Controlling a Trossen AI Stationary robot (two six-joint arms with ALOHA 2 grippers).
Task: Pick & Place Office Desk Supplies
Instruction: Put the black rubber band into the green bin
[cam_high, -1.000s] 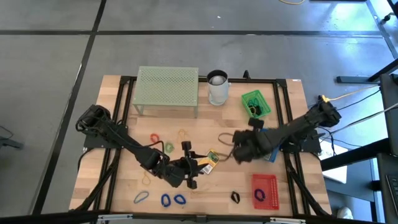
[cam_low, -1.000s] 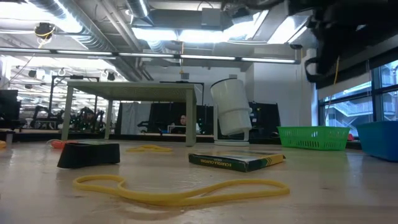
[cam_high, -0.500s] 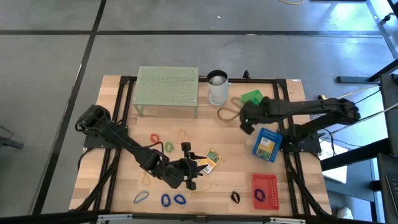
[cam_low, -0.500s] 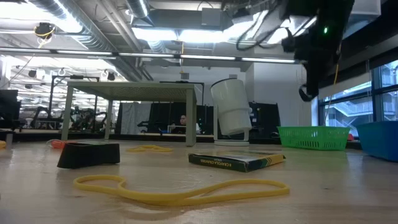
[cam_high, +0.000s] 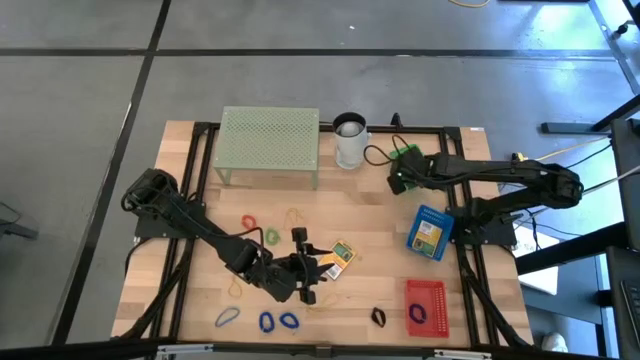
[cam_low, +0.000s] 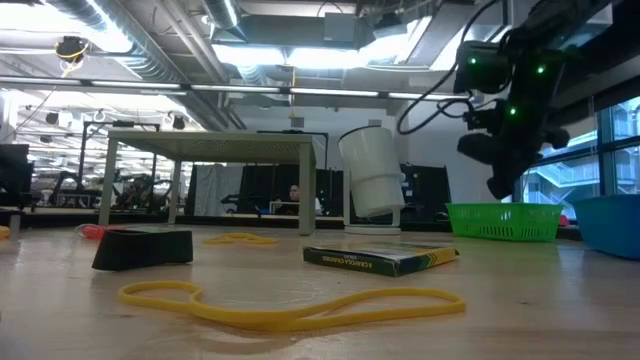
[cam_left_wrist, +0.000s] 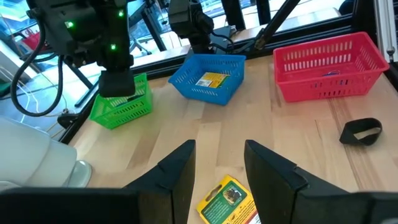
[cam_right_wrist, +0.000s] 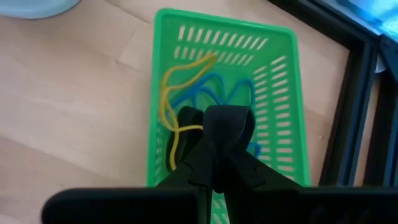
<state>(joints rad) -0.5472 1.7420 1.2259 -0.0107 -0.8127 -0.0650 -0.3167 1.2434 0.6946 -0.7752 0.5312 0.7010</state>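
Note:
My right gripper hovers over the green basket at the far right, shut on a black band. Blue rubber bands lie in that basket. My left gripper stands open at the table's near middle, pointing slantwise down over a yellow card pack that lies flat on the wood. Loose rubber bands lie around it: a red one, a green one and blue ones. A black band loop lies near the front. My right gripper pinches a black band between its two shut fingers, coming from above and slanting down. A yellow rubber band lies in the green basket.
A pale green mesh stand and a white cup stand at the far edge. A blue basket holding a card pack and a red basket sit on the right. A long yellow band lies close to the low camera.
My right gripper has swung from the table's middle toward the far edge, carrying the black band. It has rolled and come down over the green basket. The blue basket, covered by the arm before, now shows. My left arm has kept still.

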